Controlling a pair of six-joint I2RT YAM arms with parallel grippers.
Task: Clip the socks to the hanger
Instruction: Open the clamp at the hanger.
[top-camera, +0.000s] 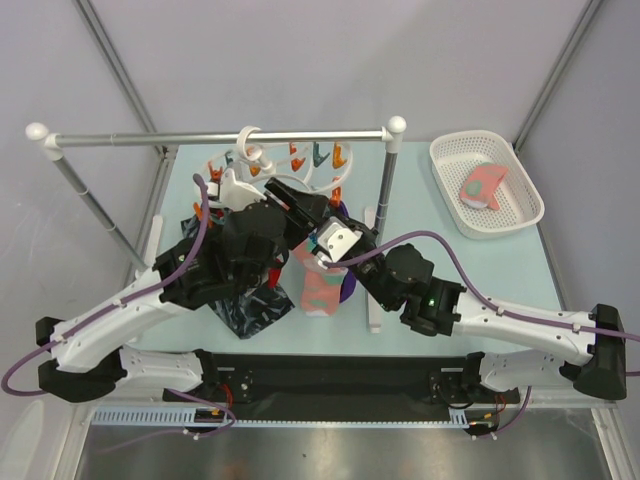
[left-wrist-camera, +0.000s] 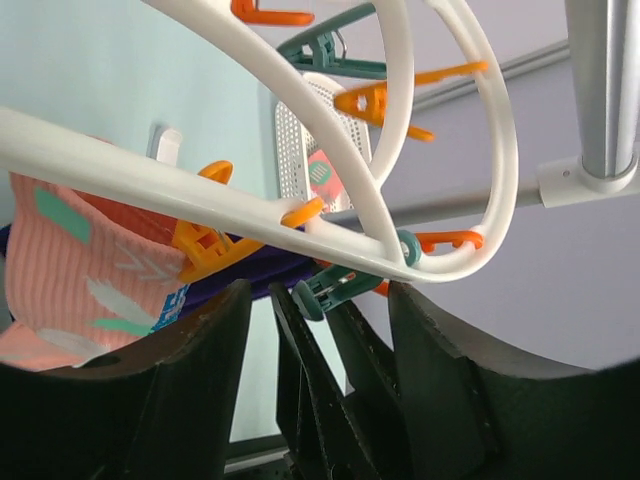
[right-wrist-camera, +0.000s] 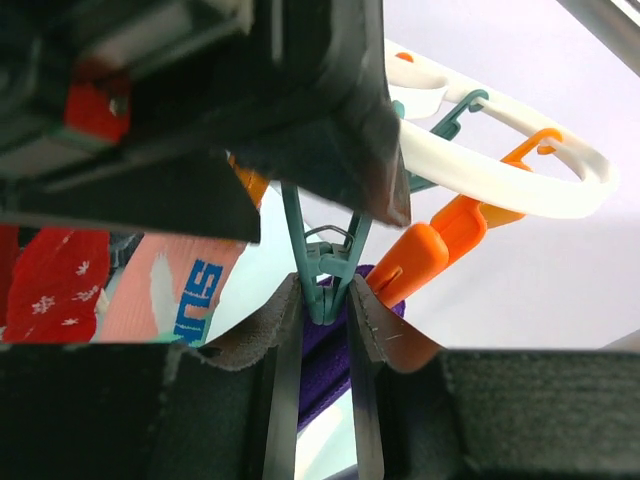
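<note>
The hanger (left-wrist-camera: 150, 185) hangs by its hook from the grey rail (top-camera: 200, 137), at about 11 o'clock from the two wrists. The right claw (right-wrist-camera: 325, 285) is clenched on the handles of a teal clothespin (right-wrist-camera: 322, 262) dangling from the ring. The left claw (left-wrist-camera: 320, 290) stands released, its fingers spread either side of that pin and touching nothing. A salmon-pink sock (top-camera: 322, 288) hangs just below the claws, with an orange clothespin (left-wrist-camera: 210, 245) at its top edge. A red sock (right-wrist-camera: 55, 285) hangs beside it. At 2 o'clock on the table, a white basket (top-camera: 525, 180) holds another pink sock (top-camera: 483, 185). A navy cloth (top-camera: 250, 308) and a purple cloth (top-camera: 347, 285) hang under the arms.
</note>
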